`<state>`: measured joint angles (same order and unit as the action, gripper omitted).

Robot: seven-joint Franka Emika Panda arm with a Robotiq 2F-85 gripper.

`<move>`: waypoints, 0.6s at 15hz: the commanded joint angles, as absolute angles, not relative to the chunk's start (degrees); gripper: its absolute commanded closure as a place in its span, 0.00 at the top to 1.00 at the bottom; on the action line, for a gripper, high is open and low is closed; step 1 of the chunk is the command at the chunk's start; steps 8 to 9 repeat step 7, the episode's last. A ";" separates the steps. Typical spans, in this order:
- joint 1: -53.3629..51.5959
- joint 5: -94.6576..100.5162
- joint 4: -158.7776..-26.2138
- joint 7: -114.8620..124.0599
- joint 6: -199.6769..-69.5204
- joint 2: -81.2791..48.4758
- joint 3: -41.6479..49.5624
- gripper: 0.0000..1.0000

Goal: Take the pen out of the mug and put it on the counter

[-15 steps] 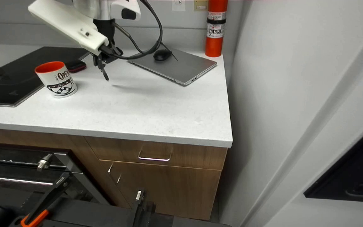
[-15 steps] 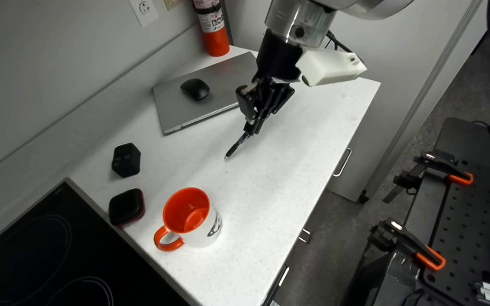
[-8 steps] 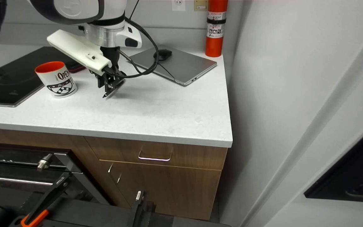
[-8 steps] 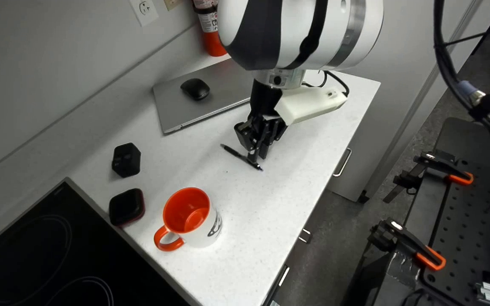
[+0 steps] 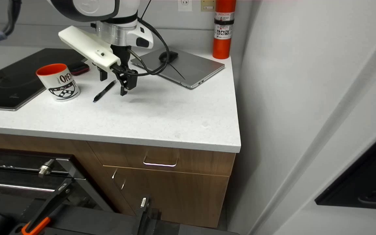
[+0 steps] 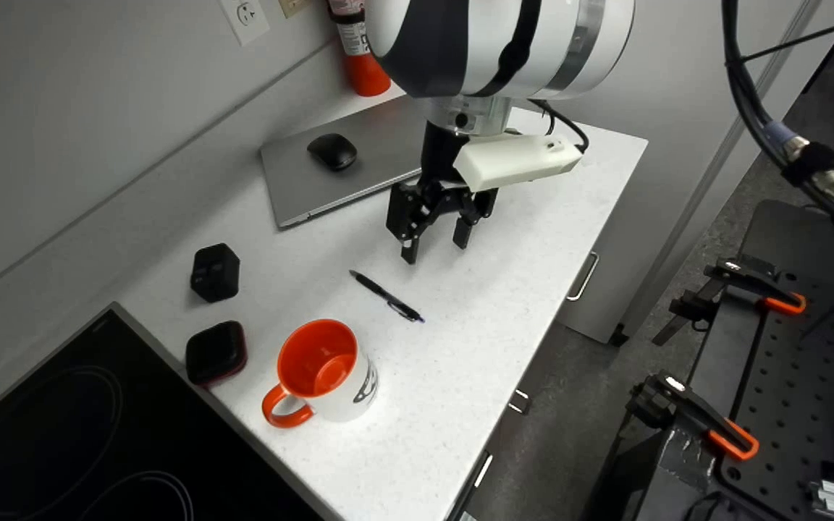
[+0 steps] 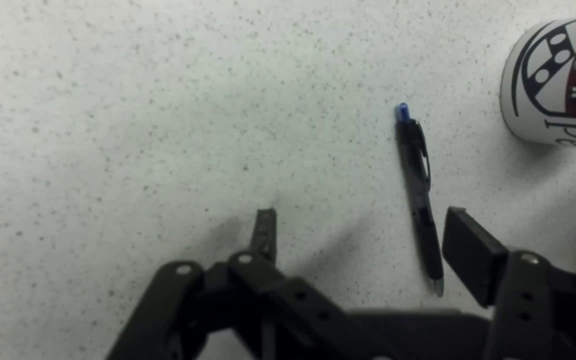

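A slim dark pen (image 6: pixel 385 295) with a blue end lies flat on the white counter (image 6: pixel 460 340), beside the mug and not touching it. The white mug (image 5: pixel 60 85) stands upright; its red inside, visible in an exterior view, holds nothing. My gripper (image 6: pixel 435 246) hovers above the counter, just off the pen on the side towards the laptop, with its jaws spread wide. In the wrist view the pen (image 7: pixel 418 200) appears near one of the fingers (image 7: pixel 473 255), and nothing is gripped. Part of the mug (image 7: pixel 548 90) is cut off at that view's edge.
A grey laptop (image 5: pixel 188 68) with a black mouse (image 6: pixel 332 152) on it lies behind the gripper. Near the black cooktop (image 6: pixel 40 412) are a black-and-red case (image 6: pixel 216 352) and a small black box (image 6: pixel 215 273). A red extinguisher (image 5: pixel 222 42) stands in the back corner.
The gripper came down with the pen held, then its fingers spread and let it go. The pen now rests on the counter closer to the mug, and the gripper is lower than before.
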<state>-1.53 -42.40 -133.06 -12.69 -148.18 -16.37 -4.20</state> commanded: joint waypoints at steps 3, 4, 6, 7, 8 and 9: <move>0.23 -42.01 -132.23 -12.40 -146.21 -16.18 -4.89 1.00; 0.39 -41.99 -132.01 -12.37 -145.59 -16.05 -4.80 1.00; 0.51 -42.02 -131.87 -12.40 -145.17 -15.89 -4.75 1.00; 0.51 -42.02 -131.85 -12.40 -145.17 -15.89 -4.75 1.00; 0.51 -42.02 -131.85 -12.40 -145.17 -15.89 -4.75 1.00; 0.51 -42.02 -131.85 -12.40 -145.17 -15.89 -4.75 1.00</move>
